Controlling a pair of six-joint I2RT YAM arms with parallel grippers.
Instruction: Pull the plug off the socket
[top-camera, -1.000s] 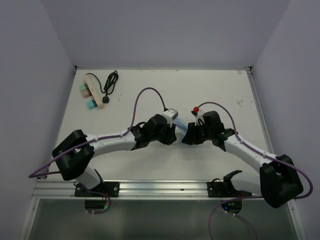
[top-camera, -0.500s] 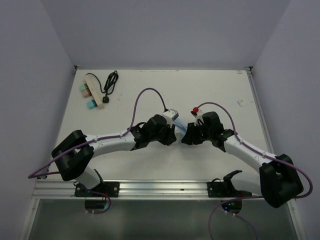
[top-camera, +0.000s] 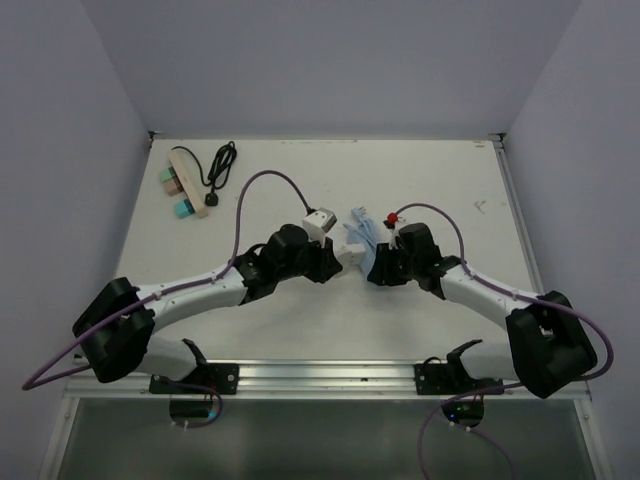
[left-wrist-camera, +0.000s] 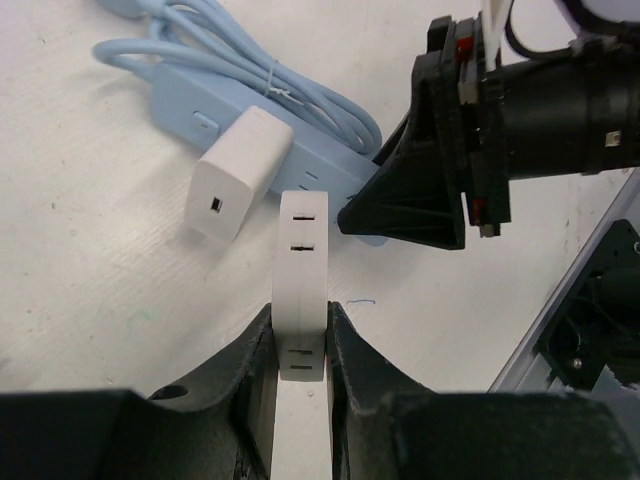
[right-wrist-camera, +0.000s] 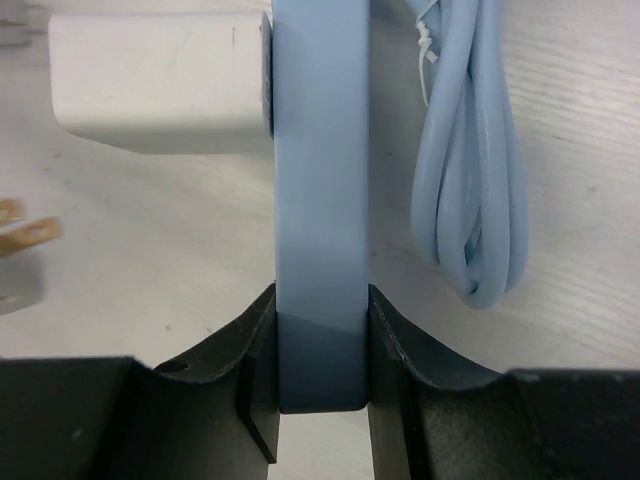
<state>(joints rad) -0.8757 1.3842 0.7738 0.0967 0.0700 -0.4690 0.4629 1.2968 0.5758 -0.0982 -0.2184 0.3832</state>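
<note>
My left gripper (left-wrist-camera: 302, 340) is shut on a white plug block (left-wrist-camera: 302, 265) with slot faces. It holds the block clear of the light blue socket strip (left-wrist-camera: 310, 165), with a small gap between them. In the right wrist view the plug's brass prongs (right-wrist-camera: 24, 236) show bare at the left edge. My right gripper (right-wrist-camera: 320, 350) is shut on the blue strip (right-wrist-camera: 320, 190). A white charger (left-wrist-camera: 238, 172) still sits in the strip and also shows in the right wrist view (right-wrist-camera: 160, 80). From above, both grippers (top-camera: 335, 258) (top-camera: 378, 266) meet at mid-table.
The strip's coiled blue cable (right-wrist-camera: 470, 170) lies beside it. A beige power strip (top-camera: 186, 182) with teal and pink plugs and a black cord (top-camera: 218, 163) lies at the back left. A metal rail (top-camera: 320, 375) runs along the near edge.
My left arm has moved up and slightly to the left with the white plug, which has come off the blue strip. The strip and cable now show between the grippers.
</note>
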